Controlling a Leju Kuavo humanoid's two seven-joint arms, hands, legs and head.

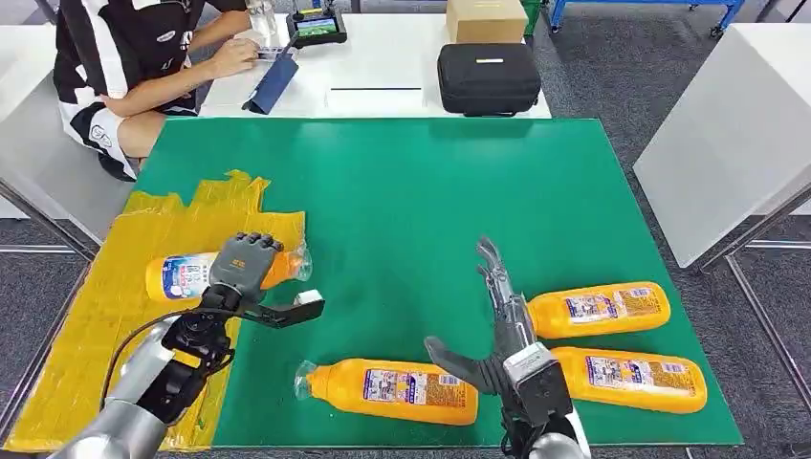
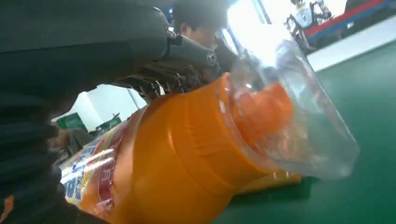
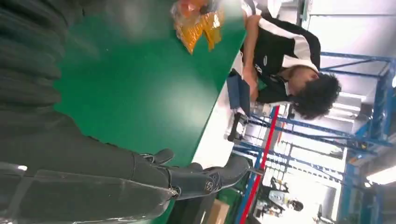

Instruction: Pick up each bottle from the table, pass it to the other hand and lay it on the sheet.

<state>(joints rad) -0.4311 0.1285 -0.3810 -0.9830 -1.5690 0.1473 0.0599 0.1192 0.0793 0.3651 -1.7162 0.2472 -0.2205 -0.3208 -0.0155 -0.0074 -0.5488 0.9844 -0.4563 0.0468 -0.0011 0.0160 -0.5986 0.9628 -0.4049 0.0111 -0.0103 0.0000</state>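
An orange bottle with a clear cap end lies crosswise over the right edge of the yellow sheet. My left hand grips it from above, fingers curled over its middle. Up close in the left wrist view the same bottle sits under those fingers. My right hand is open, its fingers stretched flat and forward over the green mat, holding nothing. Three more orange bottles lie on the mat: one left of the right hand, two to its right.
A person sits at the white table beyond the mat, hands on a device. A black case and a cardboard box stand there too. Another white table stands at the right. Grey floor surrounds the mat.
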